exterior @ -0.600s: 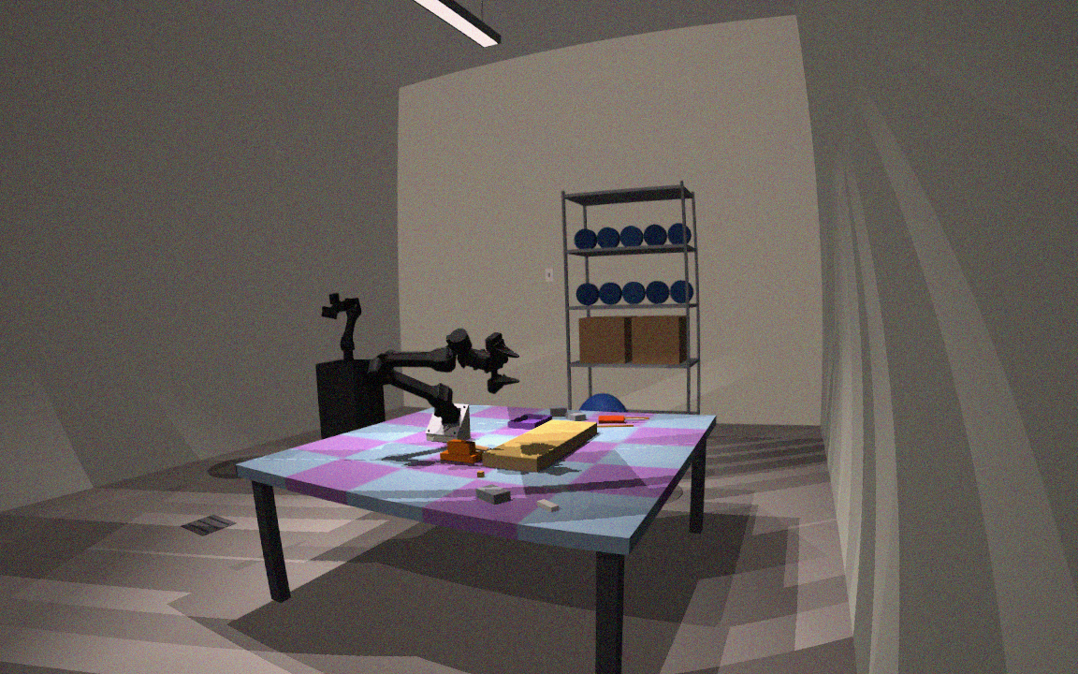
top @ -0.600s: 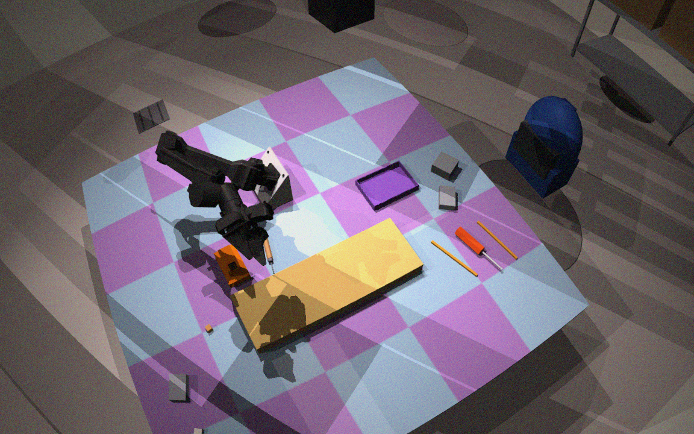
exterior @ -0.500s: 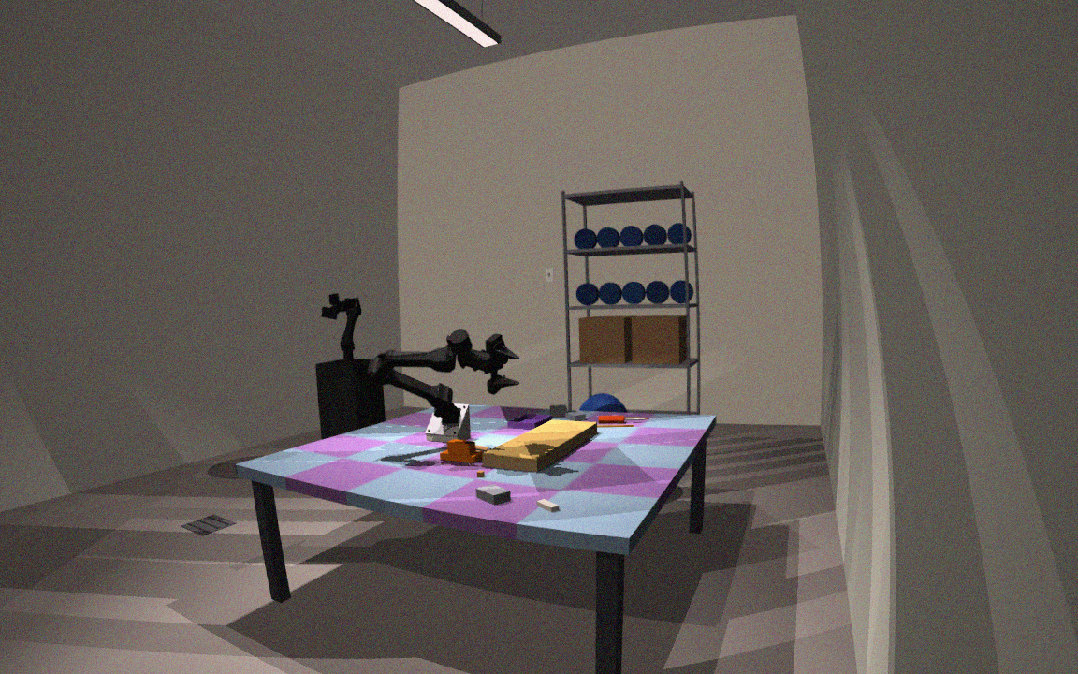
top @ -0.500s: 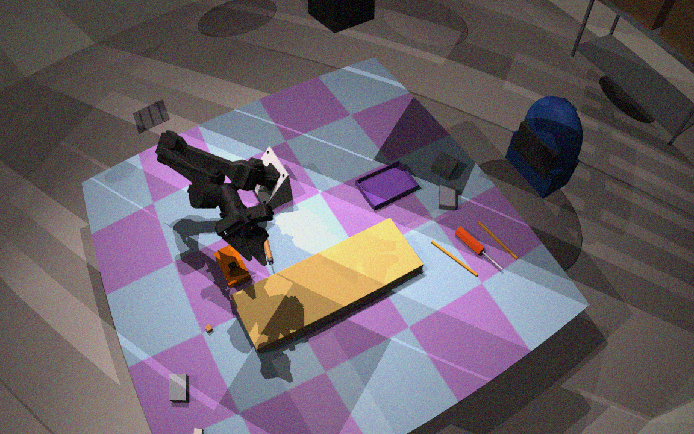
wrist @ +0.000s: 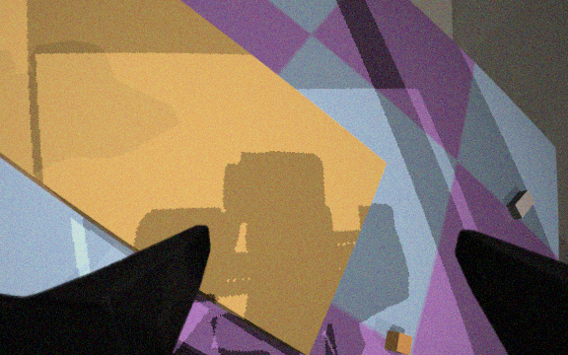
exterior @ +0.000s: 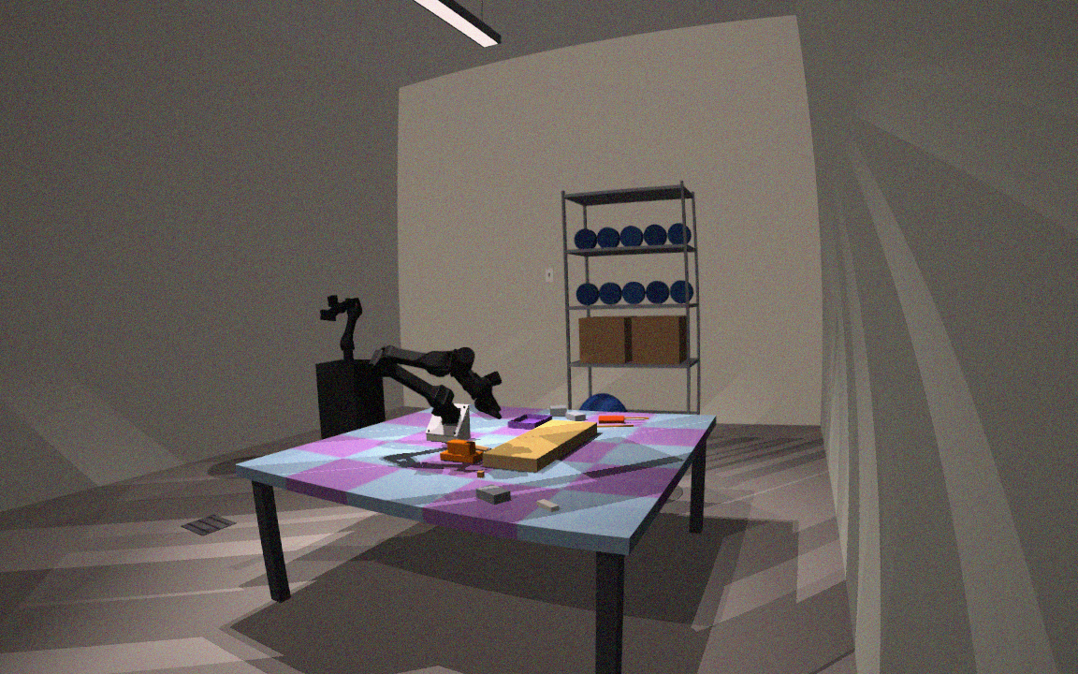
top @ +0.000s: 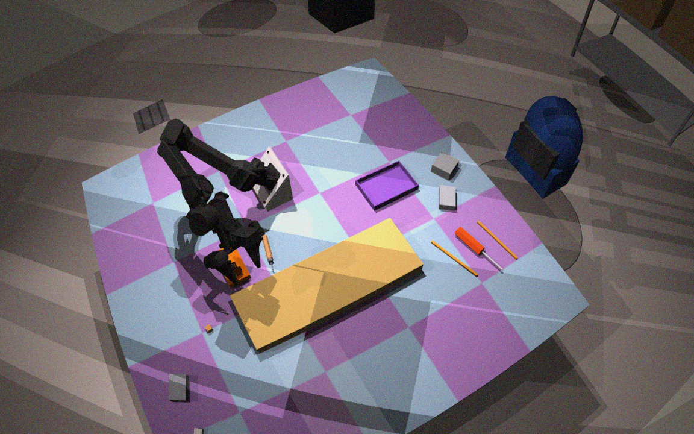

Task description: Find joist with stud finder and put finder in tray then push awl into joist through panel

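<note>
My gripper is open and empty, tilted down above the table near the orange stud finder. The stud finder stands by the panel's near-left end, partly covered by a finger in the top view; I cannot make it out in the wrist view. The yellow floor panel lies flat, with the arm's shadow on it. The awl, wooden-handled with a thin metal tip, lies between stud finder and panel, close to the right finger. The purple tray is empty.
A red-handled screwdriver lies between two thin orange sticks past the panel's far end. Grey blocks lie beside the tray, another block at the near side. A small wooden cube lies near the panel.
</note>
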You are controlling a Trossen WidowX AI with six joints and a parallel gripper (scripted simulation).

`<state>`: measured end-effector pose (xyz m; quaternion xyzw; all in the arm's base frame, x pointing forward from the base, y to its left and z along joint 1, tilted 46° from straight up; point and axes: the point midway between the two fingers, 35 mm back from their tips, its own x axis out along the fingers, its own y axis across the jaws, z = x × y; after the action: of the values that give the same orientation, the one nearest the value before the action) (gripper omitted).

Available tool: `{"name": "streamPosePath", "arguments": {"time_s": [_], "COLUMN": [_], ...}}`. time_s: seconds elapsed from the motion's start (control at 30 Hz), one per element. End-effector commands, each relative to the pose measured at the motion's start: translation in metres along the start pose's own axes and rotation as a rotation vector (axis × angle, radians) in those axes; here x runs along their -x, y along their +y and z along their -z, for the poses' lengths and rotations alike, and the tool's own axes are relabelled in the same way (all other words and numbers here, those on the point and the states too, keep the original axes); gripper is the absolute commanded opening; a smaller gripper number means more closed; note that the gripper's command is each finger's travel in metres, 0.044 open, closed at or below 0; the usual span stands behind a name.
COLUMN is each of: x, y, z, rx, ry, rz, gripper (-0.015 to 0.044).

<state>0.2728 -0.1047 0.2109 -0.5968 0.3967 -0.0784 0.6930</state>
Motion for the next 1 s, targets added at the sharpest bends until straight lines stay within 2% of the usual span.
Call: {"name": "streamPosePath", "arguments": {"time_s": [0.0,0.2,0.97], "x": [0.012,0.028,0.032], "y": [0.026,0.043,0.05], "z": [0.076,0.112,0.112], "rx": [-0.412,-0.616,-0.616], "ry": [0.32,0.506,0.506], "rz": [-0.14,-0.178,-0.179], "gripper": [0.044,0.044,0.044]}}
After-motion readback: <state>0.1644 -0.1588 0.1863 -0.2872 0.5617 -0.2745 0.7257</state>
